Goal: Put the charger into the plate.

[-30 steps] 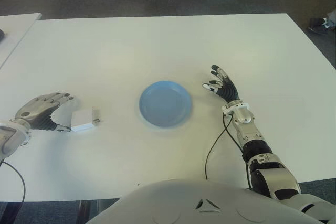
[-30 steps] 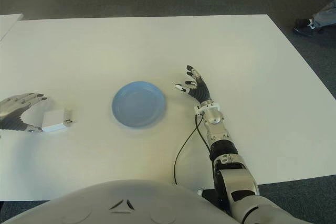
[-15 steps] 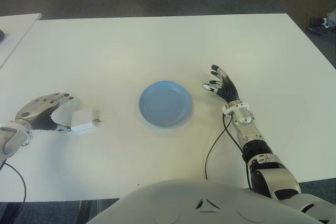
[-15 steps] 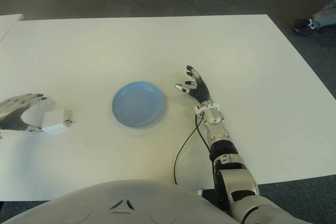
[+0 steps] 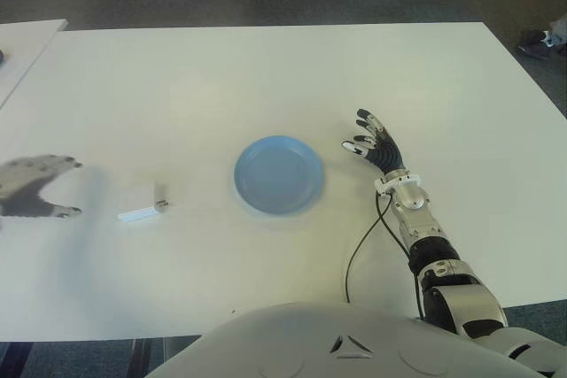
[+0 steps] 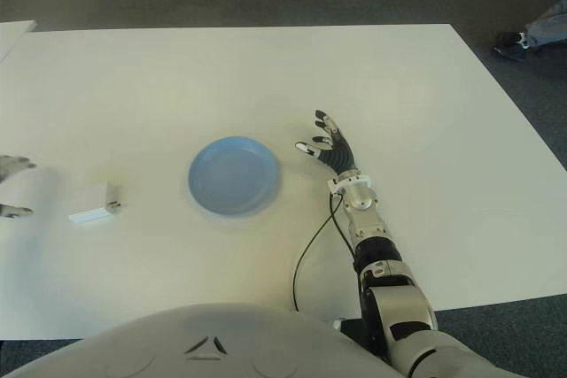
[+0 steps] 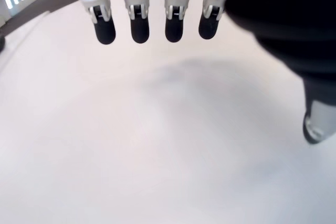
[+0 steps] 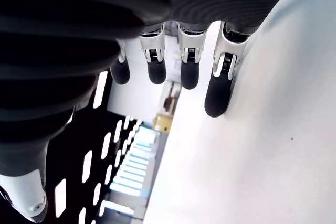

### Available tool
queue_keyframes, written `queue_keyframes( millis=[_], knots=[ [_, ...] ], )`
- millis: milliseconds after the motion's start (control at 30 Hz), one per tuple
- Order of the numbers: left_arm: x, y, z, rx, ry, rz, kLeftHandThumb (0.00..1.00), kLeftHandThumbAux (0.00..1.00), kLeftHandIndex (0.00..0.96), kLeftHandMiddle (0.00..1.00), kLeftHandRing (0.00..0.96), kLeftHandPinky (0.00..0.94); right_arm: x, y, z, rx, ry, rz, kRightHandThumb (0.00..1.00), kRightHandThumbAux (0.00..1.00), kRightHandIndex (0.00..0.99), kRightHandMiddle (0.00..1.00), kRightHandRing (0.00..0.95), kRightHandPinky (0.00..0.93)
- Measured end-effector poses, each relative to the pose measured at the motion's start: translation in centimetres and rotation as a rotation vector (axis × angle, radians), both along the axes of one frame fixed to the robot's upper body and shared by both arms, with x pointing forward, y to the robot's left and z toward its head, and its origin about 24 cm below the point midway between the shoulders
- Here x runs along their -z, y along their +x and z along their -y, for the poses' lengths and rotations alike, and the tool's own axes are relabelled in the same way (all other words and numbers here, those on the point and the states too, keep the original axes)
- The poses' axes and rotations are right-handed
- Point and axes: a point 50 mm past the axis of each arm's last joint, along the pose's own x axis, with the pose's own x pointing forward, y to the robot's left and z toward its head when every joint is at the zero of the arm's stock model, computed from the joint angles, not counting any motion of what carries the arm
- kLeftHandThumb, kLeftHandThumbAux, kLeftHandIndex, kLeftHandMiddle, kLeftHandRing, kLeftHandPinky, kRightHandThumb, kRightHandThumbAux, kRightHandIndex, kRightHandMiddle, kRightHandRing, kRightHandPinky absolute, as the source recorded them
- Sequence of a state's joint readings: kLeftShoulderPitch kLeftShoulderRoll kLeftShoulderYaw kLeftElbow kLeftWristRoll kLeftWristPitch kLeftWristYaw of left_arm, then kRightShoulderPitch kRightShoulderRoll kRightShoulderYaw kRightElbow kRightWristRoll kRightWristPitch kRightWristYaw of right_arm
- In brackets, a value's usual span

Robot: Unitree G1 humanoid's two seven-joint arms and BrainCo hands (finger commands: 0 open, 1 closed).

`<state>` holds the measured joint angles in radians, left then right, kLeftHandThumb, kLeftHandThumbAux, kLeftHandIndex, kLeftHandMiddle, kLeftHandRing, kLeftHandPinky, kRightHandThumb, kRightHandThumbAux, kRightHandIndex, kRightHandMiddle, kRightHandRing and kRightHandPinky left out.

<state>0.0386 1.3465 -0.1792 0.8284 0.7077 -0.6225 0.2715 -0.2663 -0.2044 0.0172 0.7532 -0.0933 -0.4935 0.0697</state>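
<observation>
White charger [image 6: 91, 204] is lying flat on the white table [image 5: 266, 77], off to the robot's left of the blue plate [image 5: 278, 174] and clearly apart from it, so not in the plate yet. Its long axis runs roughly left-right with a slight slant, and the metal prongs stick out of the end facing the plate. In the left eye view the block is so pale against the tabletop that you mostly catch just its lower edge and the prongs.

Left hand [image 5: 34, 187] shows further left of the charger, apart from it, blurry, and in the right eye view mostly cut off by the frame edge. Its wrist view shows the fingers [image 7: 139, 22] spread out straight with nothing in them, only bare table underneath.

Right hand [image 5: 376, 143] sits just right of the plate, fingers [image 8: 219, 85] extended and loose, holding nothing, with a black cable [image 5: 359, 245] trailing back beside the forearm.
</observation>
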Motion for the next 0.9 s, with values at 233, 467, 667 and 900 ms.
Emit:
queue_keyframes(
  millis=[233, 467, 667, 900],
  knots=[
    [-3.8, -0.2, 1.2, 0.079, -0.097, 0.168, 0.591, 0.239, 0.000, 0.000, 0.000, 0.061, 0.0, 0.0, -0.1, -0.001, -0.001, 0.001, 0.141, 0.621, 0.000, 0.038, 0.085, 0.159],
    [-3.0, -0.4, 5.1, 0.098, -0.401, 0.223, 0.569, 0.186, 0.000, 0.000, 0.000, 0.009, 0.0, 0.0, -0.1, -0.004, -0.003, 0.000, 0.132, 0.621, 0.000, 0.037, 0.081, 0.153],
    [-0.9, -1.6, 8.6, 0.139, -0.587, 0.143, 0.539, 0.159, 0.000, 0.000, 0.000, 0.000, 0.0, 0.0, -0.1, -0.004, -0.004, -0.004, 0.121, 0.619, 0.000, 0.034, 0.083, 0.168],
    [-1.2, -1.7, 8.9, 0.147, -0.609, 0.122, 0.534, 0.164, 0.000, 0.000, 0.000, 0.000, 0.0, 0.0, -0.1, -0.003, -0.005, -0.008, 0.114, 0.615, 0.000, 0.034, 0.087, 0.168]
  ],
)
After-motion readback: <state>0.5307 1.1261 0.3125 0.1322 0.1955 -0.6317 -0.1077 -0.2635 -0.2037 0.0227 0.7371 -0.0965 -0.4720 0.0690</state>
